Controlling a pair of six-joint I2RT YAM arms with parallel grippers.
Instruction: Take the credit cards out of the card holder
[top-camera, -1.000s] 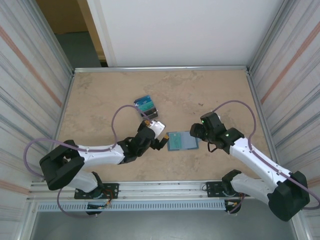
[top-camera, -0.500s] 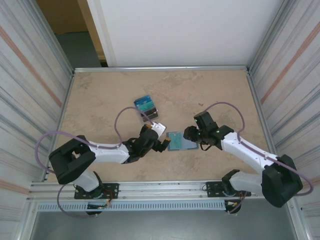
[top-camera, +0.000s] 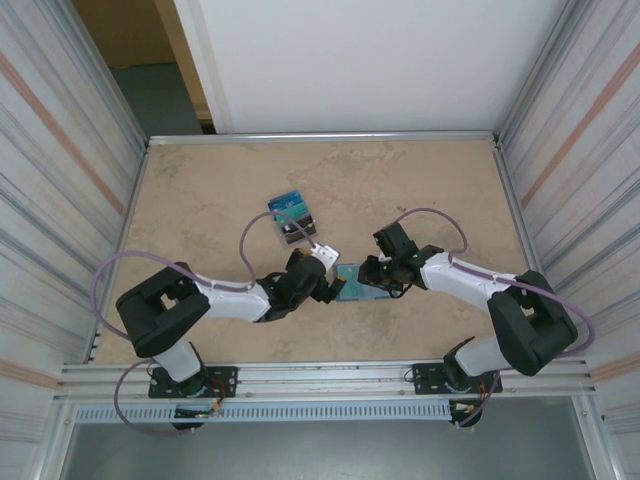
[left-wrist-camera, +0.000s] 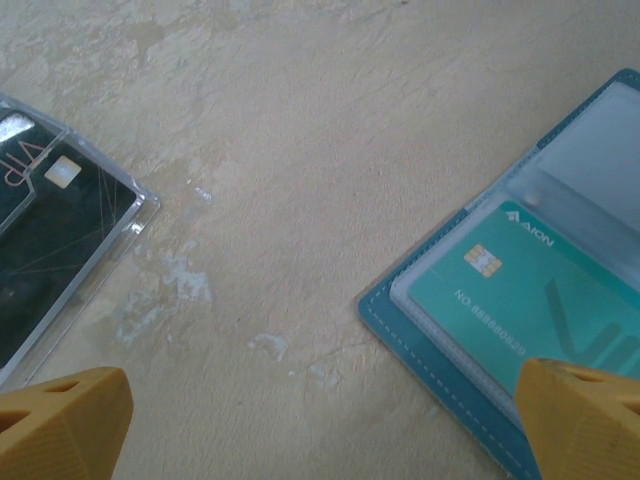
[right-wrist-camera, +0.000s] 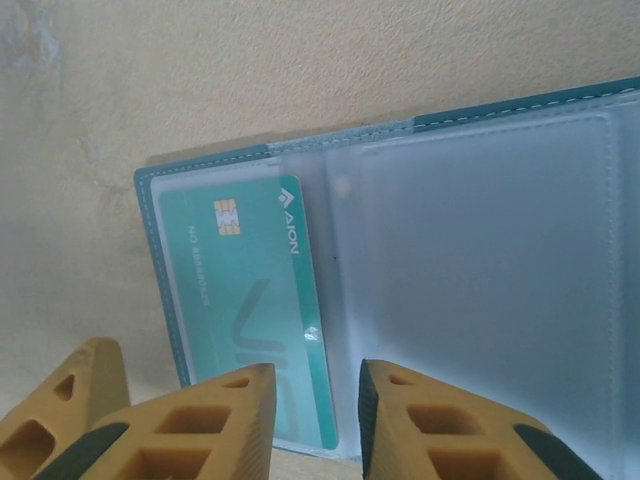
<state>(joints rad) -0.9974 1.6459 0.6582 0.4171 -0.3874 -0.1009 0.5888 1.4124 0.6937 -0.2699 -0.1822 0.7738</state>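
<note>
Your right gripper (right-wrist-camera: 315, 378) has slid in over the open card holder (right-wrist-camera: 480, 250) between the arms, jaws nearly together beside the teal card (right-wrist-camera: 250, 300), left gripper (left-wrist-camera: 318, 398) spread; you may pinch the pocket too

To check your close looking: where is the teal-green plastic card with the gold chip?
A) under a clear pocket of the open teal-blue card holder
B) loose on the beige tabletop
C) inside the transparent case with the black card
A: the teal-green plastic card sits behind pocket film inside the open teal-blue card holder.
</note>
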